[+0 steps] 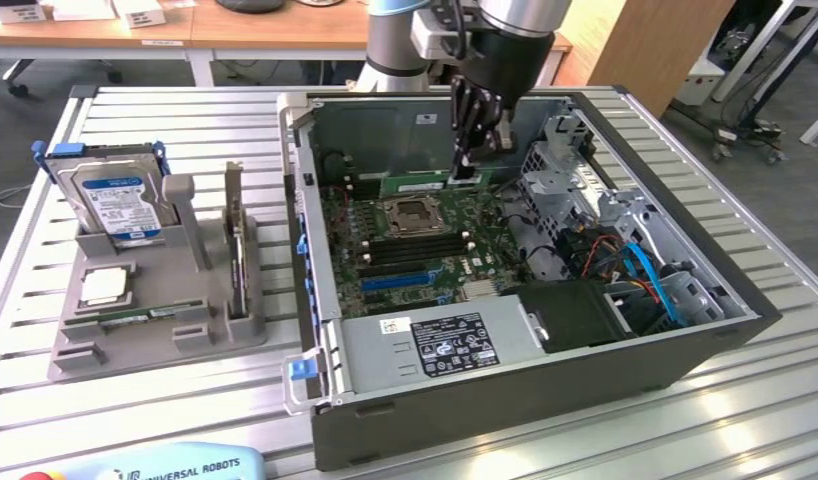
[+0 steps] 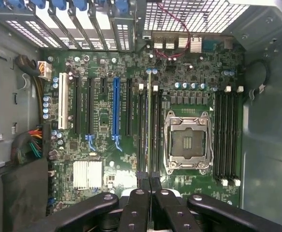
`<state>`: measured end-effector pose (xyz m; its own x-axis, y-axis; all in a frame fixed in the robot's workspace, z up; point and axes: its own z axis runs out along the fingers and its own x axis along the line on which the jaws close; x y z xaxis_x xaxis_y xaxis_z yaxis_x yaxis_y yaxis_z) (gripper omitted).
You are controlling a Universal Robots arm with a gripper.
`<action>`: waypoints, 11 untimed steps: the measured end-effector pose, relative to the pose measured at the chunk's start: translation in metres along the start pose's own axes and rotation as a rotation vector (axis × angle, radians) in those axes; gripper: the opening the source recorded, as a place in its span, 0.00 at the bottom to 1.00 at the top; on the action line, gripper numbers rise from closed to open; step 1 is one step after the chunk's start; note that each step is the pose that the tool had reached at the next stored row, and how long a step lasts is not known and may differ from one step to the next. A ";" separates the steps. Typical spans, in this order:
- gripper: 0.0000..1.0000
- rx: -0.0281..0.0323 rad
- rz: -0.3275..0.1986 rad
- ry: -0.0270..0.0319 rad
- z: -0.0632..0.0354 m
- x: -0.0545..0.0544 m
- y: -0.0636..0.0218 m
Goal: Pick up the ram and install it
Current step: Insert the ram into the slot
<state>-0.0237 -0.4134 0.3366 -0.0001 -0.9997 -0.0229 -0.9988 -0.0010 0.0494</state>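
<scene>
My gripper (image 1: 465, 172) pinches the ram (image 1: 423, 184) tight. It hangs right under me, its long side running along the memory slots (image 2: 157, 135) below.

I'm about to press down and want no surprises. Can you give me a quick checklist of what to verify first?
1. Ram held by the gripper: ok, shut on it.
2. Ram parallel to the memory slots: ok.
3. Ram centred over one slot: cannot tell.
4. White slot latches open: cannot tell.
5. Ram seated: not ok, it appears to hang above the board.
</scene>
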 end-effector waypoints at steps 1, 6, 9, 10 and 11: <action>0.11 0.0000 0.000 0.0000 0.0014 0.000 -0.0001; 0.11 0.0000 0.000 0.0000 0.0077 0.000 -0.0004; 0.11 0.0000 0.000 0.0000 0.0117 0.000 -0.0006; 0.11 -0.0001 0.000 0.0001 0.0130 0.000 -0.0006; 0.11 0.0000 0.000 0.0001 0.0141 0.000 -0.0007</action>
<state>-0.0237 -0.4135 0.3224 -0.0002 -0.9997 -0.0228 -0.9988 -0.0010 0.0494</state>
